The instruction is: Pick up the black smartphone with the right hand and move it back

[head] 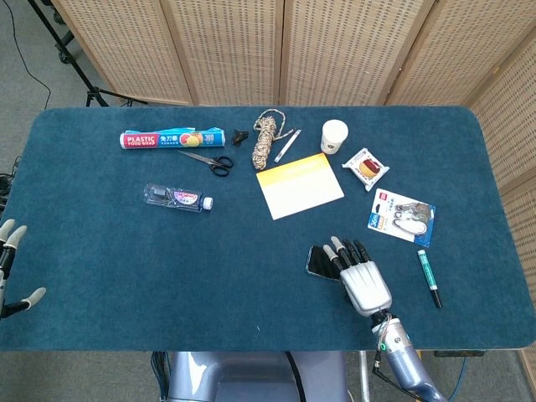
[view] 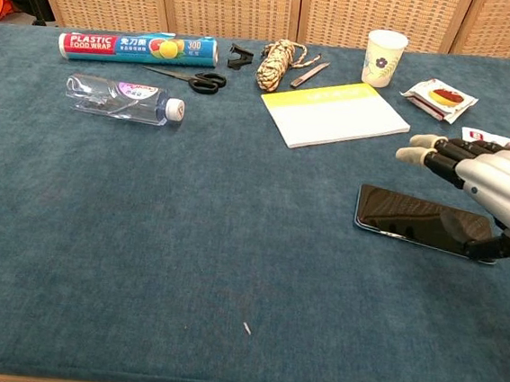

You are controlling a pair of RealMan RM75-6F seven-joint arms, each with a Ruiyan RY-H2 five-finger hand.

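The black smartphone lies flat on the blue table, front right of centre. My right hand hovers over its right half, palm down with the fingers stretched out and apart. In the chest view the thumb hangs down at the phone's right end; I cannot tell whether it touches. The phone lies flat under the hand, not lifted. My left hand is at the table's far left edge, fingers apart, holding nothing.
A green marker lies right of the hand, with a blister pack behind it. A yellow notepad lies behind the phone. A cup, snack packet, rope, scissors, plastic wrap box and bottle lie further back.
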